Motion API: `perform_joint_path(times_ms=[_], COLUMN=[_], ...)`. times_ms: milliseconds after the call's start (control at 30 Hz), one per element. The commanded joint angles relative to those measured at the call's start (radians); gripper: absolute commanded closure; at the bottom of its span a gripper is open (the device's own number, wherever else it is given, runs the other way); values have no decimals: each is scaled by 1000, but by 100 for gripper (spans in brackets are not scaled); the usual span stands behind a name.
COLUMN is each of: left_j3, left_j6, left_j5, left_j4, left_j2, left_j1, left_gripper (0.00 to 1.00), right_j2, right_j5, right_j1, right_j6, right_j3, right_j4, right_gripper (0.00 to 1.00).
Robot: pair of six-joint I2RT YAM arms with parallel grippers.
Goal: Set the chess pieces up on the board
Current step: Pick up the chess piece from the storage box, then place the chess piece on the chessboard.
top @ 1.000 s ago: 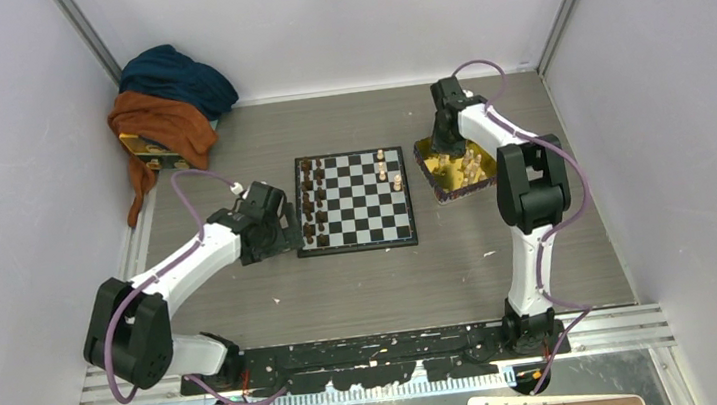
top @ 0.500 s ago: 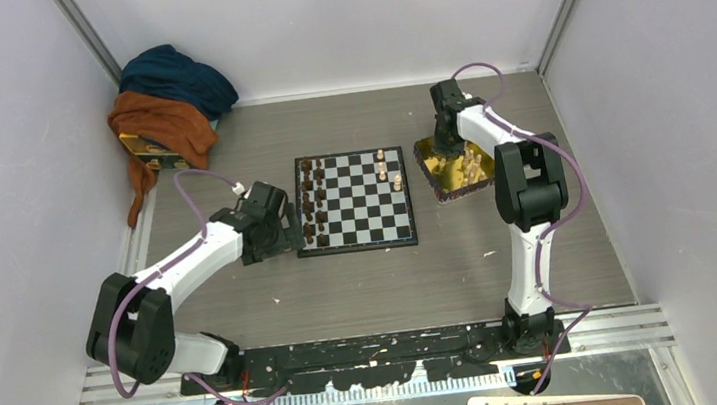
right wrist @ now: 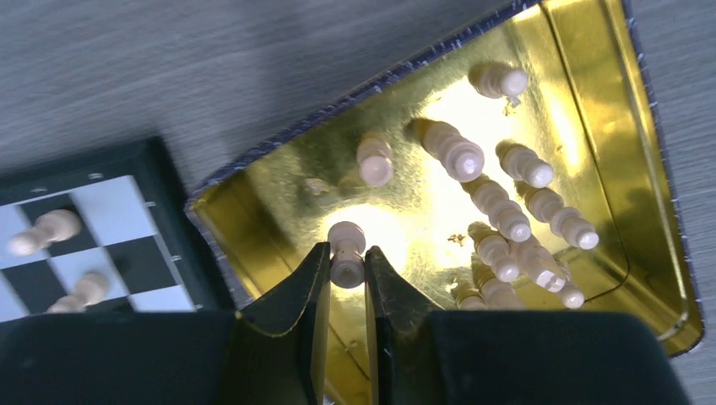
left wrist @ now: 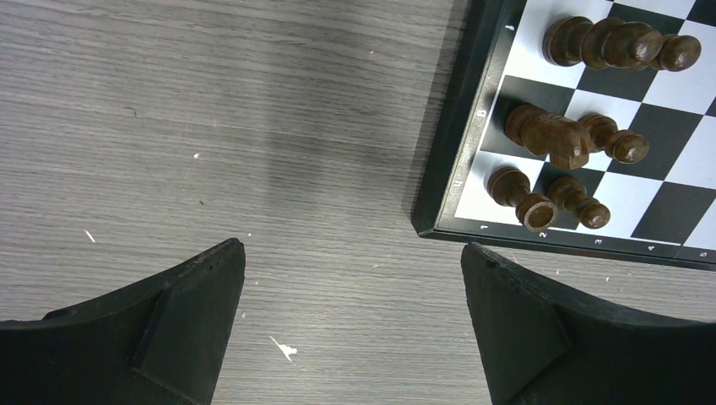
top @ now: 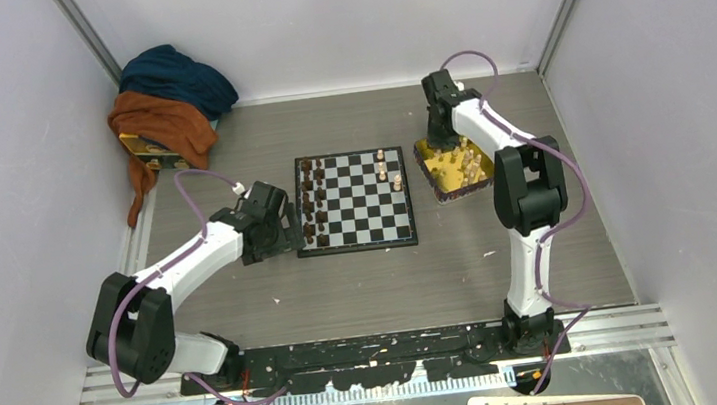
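One pale chess piece [right wrist: 346,251]: gripped upright by right fingers [right wrist: 306,295], over tray [right wrist: 591,59].
Board [top: 357,247]: left of tray.
Left fingers [left wrist: 190,312]: spread open.

My right jaws pinch one light piece [right wrist: 346,253] above the yellow tray [right wrist: 591,76]. The loose light pieces [right wrist: 498,221] crowd the tray's right half, leaving little room to reach between them; the left part below me is barer. The tray's raised rim stands between me and the board [top: 361,212]. The board's middle columns are bare. Dark pieces [top: 312,202] fill its two left columns, and a few placed light pieces [top: 386,171] stand near its far right. My left jaws gape over bare worktop [left wrist: 253,126], just beside the board's corner, with dark pieces close by. Cloths [top: 167,97] are heaped in the far left corner, well apart.
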Motion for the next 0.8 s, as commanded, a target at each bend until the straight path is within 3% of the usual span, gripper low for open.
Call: perform_joint_path(times_ms=[0,767], left_j3=[39,38], left_j6=[15,12], left_j5=[-4,-37], left_j4=[30,12], left_j2=[-7,-38], left_j1=[1,1], left_gripper=[0,0], right_j2=[-108,74], right_j5=[26,-49], right_j1=[29,152], right_j6=[-34,-85], right_j3=[106,360], right_j4=[-24,-101], right_gripper=[99,99])
